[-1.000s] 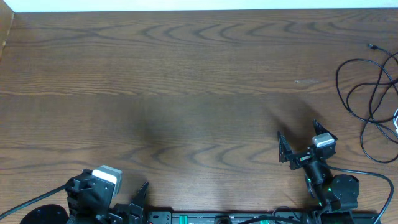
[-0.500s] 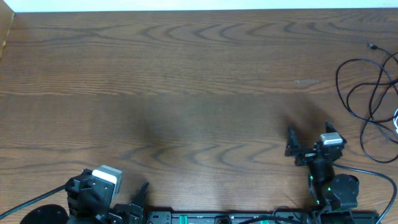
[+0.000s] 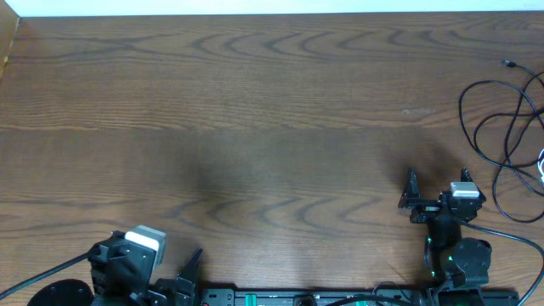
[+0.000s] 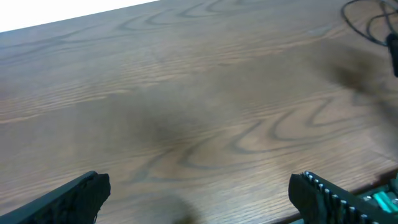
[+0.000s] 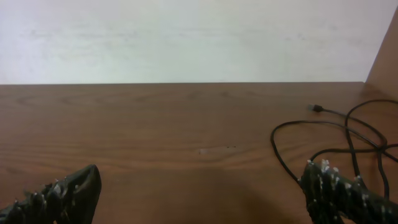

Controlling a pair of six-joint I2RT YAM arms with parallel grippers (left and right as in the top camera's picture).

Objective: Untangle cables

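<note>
The black cable (image 3: pixel 501 127) lies in loose overlapping loops at the table's far right edge, its small plug end (image 3: pixel 508 63) pointing back-left. A short bit of white cord (image 3: pixel 541 163) shows at the right frame edge among the loops. My right gripper (image 3: pixel 438 184) hovers just left of the loops, open and with nothing in it. In the right wrist view the black cable (image 5: pixel 311 127) and its plug (image 5: pixel 316 108) lie ahead and to the right, one strand passing close to the right finger (image 5: pixel 339 190). My left gripper (image 3: pixel 157 248) stays open at the near-left edge, far from the cables.
The wooden table (image 3: pixel 255 127) has a white strip along its back edge. A raised wooden side panel (image 5: pixel 384 56) stands at the right. The arm bases and a black rail (image 3: pixel 323 297) line the near edge.
My right gripper has slid to the right, closer to the cable loops, and has turned to face the back more squarely. The left arm and the cables have not moved.
</note>
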